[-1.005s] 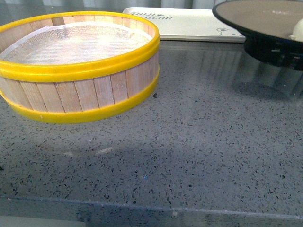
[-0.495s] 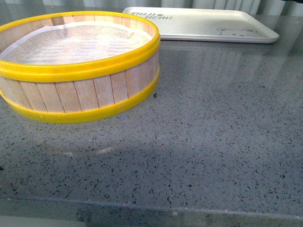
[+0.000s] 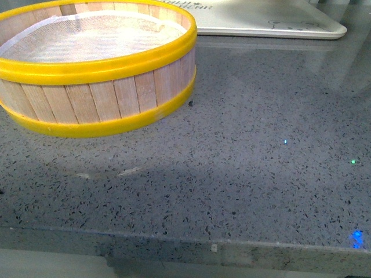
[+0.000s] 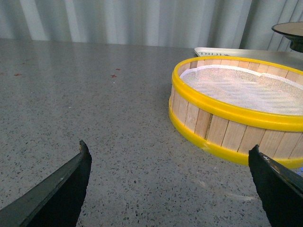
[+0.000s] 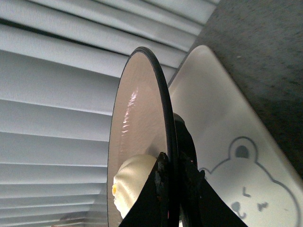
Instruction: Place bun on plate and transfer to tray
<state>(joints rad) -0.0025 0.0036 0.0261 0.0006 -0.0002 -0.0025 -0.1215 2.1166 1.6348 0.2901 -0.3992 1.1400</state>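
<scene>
My right gripper is shut on the black rim of the plate, seen edge-on in the right wrist view. The creamy-white bun rests on the plate's brown-grey face, right by the gripping finger. The white tray with a printed bear face lies beyond the plate. The tray's near edge shows at the top of the front view, where neither plate nor right gripper appears. In the left wrist view the plate's rim shows at the far right. My left gripper is open and empty, low over the counter.
A yellow-rimmed wooden steamer basket with white mesh lining stands at the front view's left; it also shows in the left wrist view, just beyond the left gripper. The grey speckled counter ends in a front edge. Window blinds stand behind.
The plate with the bun has left the front view's upper right. The front view has since shifted so basket and tray sit higher in frame.
</scene>
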